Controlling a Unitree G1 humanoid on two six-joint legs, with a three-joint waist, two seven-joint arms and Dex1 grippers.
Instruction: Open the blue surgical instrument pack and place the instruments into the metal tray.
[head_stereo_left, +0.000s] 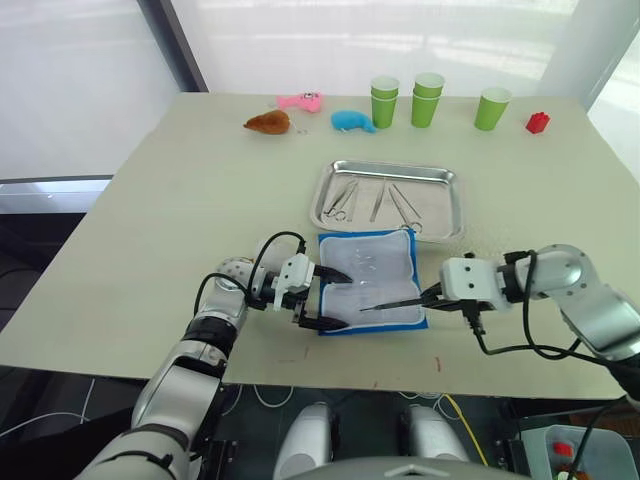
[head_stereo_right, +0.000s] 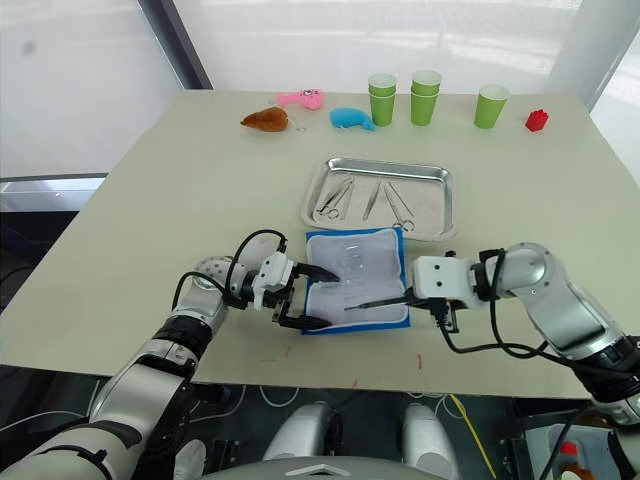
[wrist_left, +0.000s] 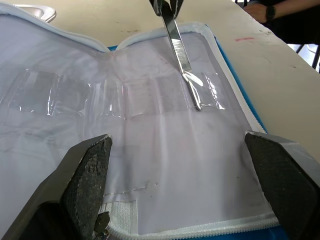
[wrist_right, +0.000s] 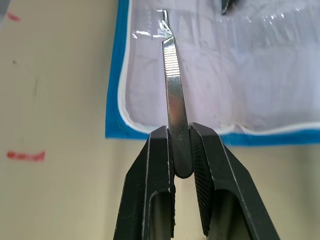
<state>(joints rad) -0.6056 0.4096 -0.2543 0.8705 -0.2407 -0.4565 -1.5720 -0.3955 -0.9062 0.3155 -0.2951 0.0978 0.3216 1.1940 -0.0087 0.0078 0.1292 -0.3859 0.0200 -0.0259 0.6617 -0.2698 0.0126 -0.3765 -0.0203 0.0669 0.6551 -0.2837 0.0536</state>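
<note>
The right gripper (wrist_right: 181, 150) is clamped on the handle of a slim, flat silver scalpel-like instrument (wrist_right: 172, 85), its long axis running across the opened blue fabric pack (head_stereo_left: 368, 283), tip over the pale lining. The left gripper (head_stereo_left: 330, 298), fingers spread wide, rests at the pack's left edge. The shallow shiny steel tray (head_stereo_left: 451, 212) lies just beyond the pack, already holding several silver tools (head_stereo_left: 372, 200), nearer the right arm.

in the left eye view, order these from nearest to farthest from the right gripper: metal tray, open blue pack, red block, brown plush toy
1. open blue pack: just beside the right gripper, toward the robot's left.
2. metal tray: beyond the pack.
3. red block: far edge, right.
4. brown plush toy: far edge, left.
</note>
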